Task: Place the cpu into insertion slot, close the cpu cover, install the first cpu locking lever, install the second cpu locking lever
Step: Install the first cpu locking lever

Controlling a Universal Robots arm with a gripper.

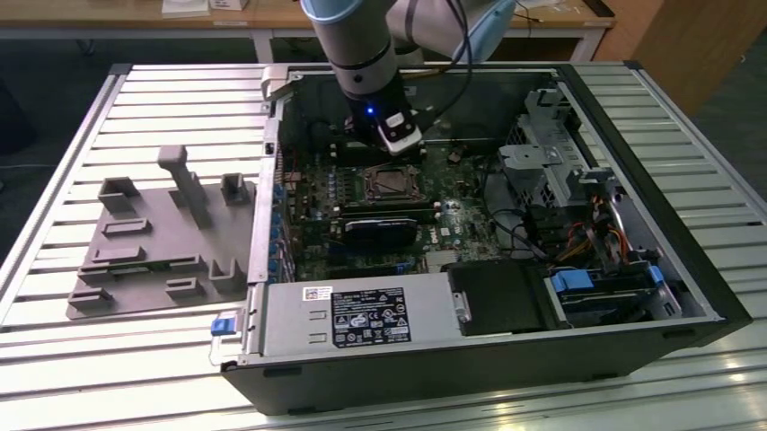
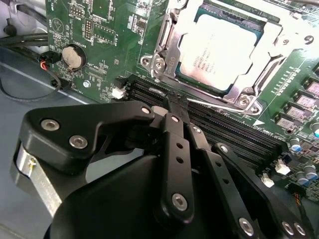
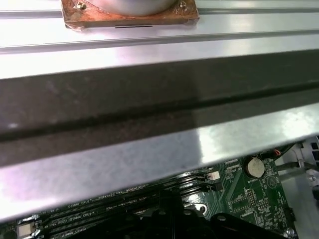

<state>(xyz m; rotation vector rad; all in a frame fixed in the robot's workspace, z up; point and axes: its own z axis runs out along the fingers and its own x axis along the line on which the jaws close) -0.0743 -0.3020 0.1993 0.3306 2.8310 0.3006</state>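
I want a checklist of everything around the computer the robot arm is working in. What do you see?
Surface: slatted metal table, holding an open computer case.
Job's things: cpu sits in its socket; cpu cover lies closed over it; a locking lever runs beside the socket.
Clutter: grey moulded tray on the table, exterior view's left of the case.
Gripper: gripper shut, tips at the lever's end.
Cables: orange and black wires inside the case.
Surroundings: wooden desk behind the table.

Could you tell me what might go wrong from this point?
The shut fingers sit at the end of a thin lever; they could slip off and scrape the memory slots beside it. The cover lies over the cpu, so a sprung lever might let it lift.
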